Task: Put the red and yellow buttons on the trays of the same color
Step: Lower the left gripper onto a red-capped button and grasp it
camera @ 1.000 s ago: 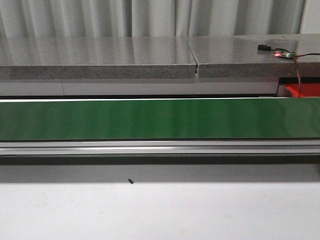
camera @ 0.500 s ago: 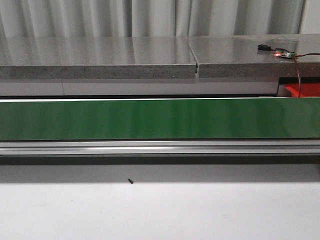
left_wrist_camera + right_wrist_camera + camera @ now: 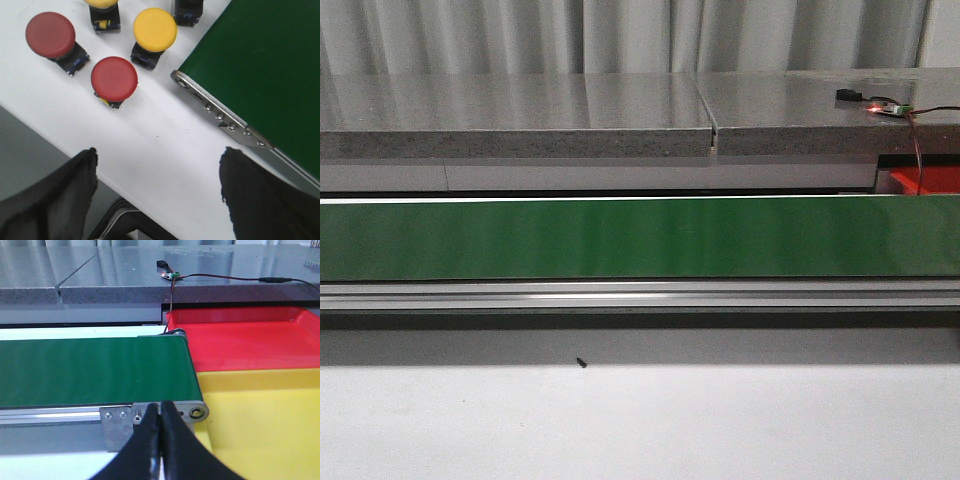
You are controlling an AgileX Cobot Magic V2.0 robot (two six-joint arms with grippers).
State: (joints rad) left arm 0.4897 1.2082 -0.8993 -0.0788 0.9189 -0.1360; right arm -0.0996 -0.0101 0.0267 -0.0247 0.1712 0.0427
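In the left wrist view two red buttons (image 3: pixel 114 78) (image 3: pixel 50 35) and a yellow button (image 3: pixel 155 27) stand on the white table, beside the end of the green belt (image 3: pixel 270 60). A second yellow button (image 3: pixel 102 4) is cut off at the frame's edge. My left gripper (image 3: pixel 160 152) hangs open over bare table, short of the buttons, holding nothing. In the right wrist view my right gripper (image 3: pixel 160 406) is shut and empty in front of the belt's end. Past it lie the yellow tray (image 3: pixel 260 415) and the red tray (image 3: pixel 240 335), side by side. The front view shows only a corner of the red tray (image 3: pixel 925 182).
The long green belt (image 3: pixel 640 238) runs across the front view on an aluminium frame. Behind it is a grey stone counter (image 3: pixel 520 110) carrying a small circuit board (image 3: pixel 882 107) with a lit red light and a wire. A tiny black speck (image 3: pixel 581 362) lies on the white table.
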